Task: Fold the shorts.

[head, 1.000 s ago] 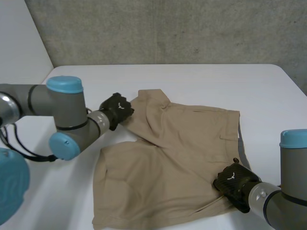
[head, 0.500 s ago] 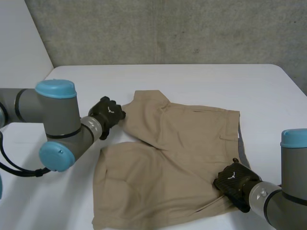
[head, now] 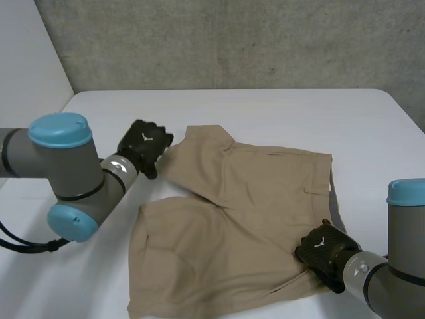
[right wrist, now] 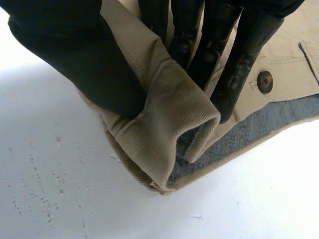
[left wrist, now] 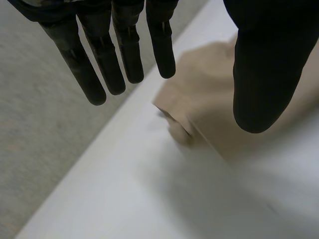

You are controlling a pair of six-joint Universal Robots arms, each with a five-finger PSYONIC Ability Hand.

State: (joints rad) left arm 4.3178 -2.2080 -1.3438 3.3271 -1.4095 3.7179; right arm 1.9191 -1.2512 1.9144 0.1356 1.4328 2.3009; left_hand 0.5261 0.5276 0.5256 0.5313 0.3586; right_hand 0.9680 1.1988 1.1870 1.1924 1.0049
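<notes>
My left hand [head: 143, 143] straight-fingered, empty, just left of the shorts [head: 246, 199]; right hand [head: 322, 251] tight around their near-right waistband fold [right wrist: 169, 109].

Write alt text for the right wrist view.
The right hand pinches a bunched fold of the tan shorts between thumb and fingers, above the white table. A dark button and grey lining show beside its fingertips.

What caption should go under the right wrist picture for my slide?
Right hand pinches a bunched edge of the tan shorts on the white table.
</notes>
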